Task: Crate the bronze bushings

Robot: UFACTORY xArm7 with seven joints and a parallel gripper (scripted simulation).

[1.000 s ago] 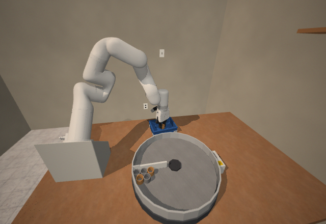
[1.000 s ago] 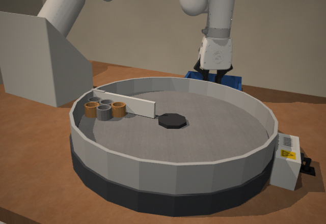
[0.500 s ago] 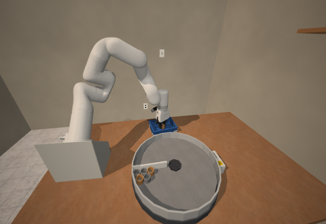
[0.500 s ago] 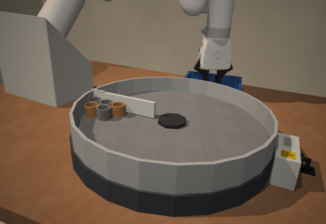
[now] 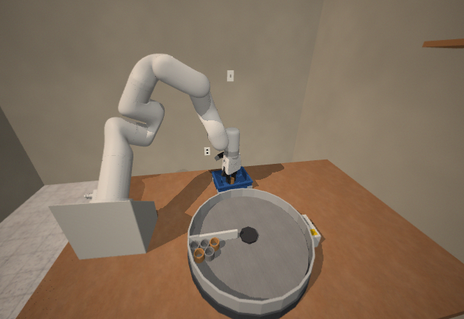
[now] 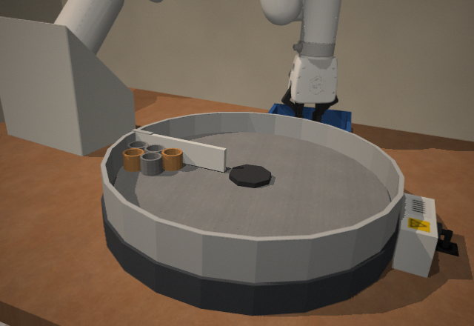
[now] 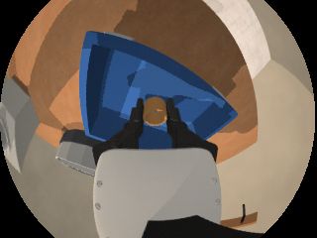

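My gripper (image 5: 229, 177) is lowered into the blue crate (image 5: 235, 181) behind the turning table (image 5: 250, 248) and is shut on a bronze bushing (image 7: 157, 109). The wrist view shows the bushing between the dark fingers over the crate's blue floor (image 7: 133, 93). In the exterior view the gripper's (image 6: 310, 113) fingertips are hidden behind the table's rim, with the crate (image 6: 310, 117) around them. On the turning table, against a white bar (image 6: 185, 150), stand two bronze bushings (image 6: 132, 158) (image 6: 172, 158) and three steel bushings (image 6: 152, 162) (image 6: 154, 148) (image 6: 137, 145).
A black hub (image 6: 249, 175) sits at the disc's middle. A white control box (image 6: 415, 234) with a yellow label is fixed to the table's right side. The arm's white base block (image 5: 104, 227) stands at the left on the wooden table top.
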